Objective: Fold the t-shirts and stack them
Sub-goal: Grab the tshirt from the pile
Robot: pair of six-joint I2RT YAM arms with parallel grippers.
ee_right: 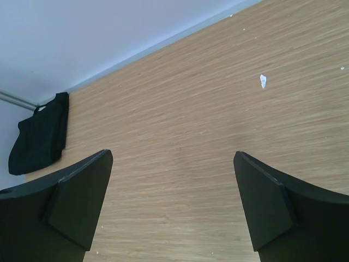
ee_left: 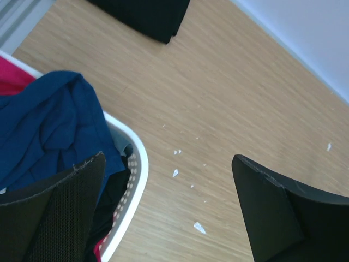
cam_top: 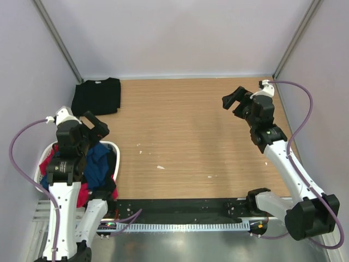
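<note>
A folded black t-shirt (cam_top: 97, 96) lies at the table's far left corner; it also shows in the left wrist view (ee_left: 144, 16) and the right wrist view (ee_right: 38, 136). A white basket (cam_top: 115, 158) at the left edge holds a crumpled navy blue t-shirt (cam_top: 100, 164), a red one (cam_top: 83, 194) and a black one (cam_top: 108, 189). My left gripper (cam_top: 97, 125) hangs open above the basket's far rim (ee_left: 139, 164), nothing between its fingers. My right gripper (cam_top: 235, 101) is open and empty over bare wood at the far right.
Small white scraps (cam_top: 160, 167) dot the wooden table (cam_top: 191, 136). Grey walls (cam_top: 174, 33) close in the back and both sides. A black rail (cam_top: 185, 207) runs along the near edge by the arm bases.
</note>
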